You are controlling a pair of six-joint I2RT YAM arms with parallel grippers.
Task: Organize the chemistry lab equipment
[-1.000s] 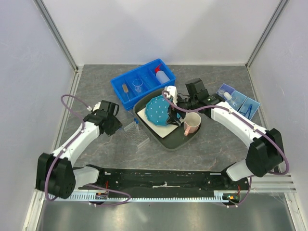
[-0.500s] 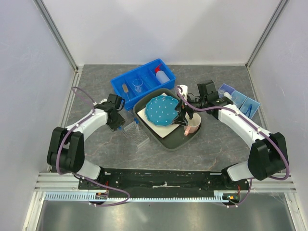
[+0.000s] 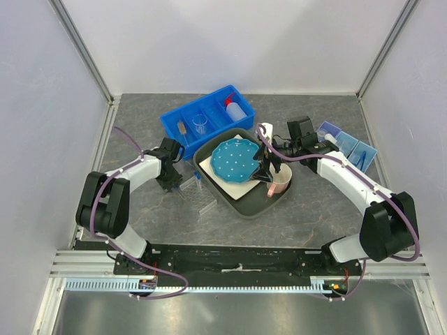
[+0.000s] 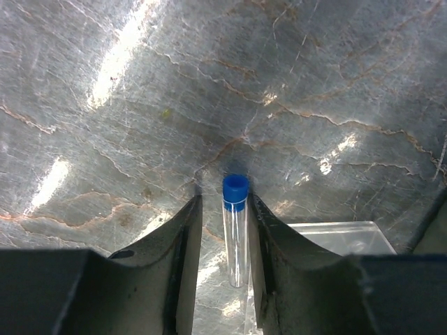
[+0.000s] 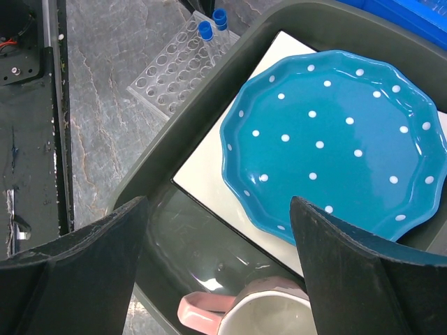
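Looking across your desk (image 3: 307,202), you have the blue bin (image 3: 167,129) already holding the squeeze bottle (image 3: 236,109), a beaker (image 3: 200,123) and the small brush (image 3: 182,130). The clear rack lies loose beside the dark tray (image 3: 225,199). Your right fingers (image 5: 77,265) hang wide open and empty over that tray. Your left fingers (image 4: 183,258) stand apart on either side of a blue-capped vial (image 4: 236,230) on the desk, not yet pinching it.

A grey, marble-veined tabletop (image 3: 314,209) sits inside a booth of plain pale walls (image 3: 237,42), which meet at slanted aluminium posts (image 3: 79,45). Bright glare streaks the stone in the left wrist view, probably from overhead lighting. A slotted metal rail (image 3: 237,284) runs along the near edge.
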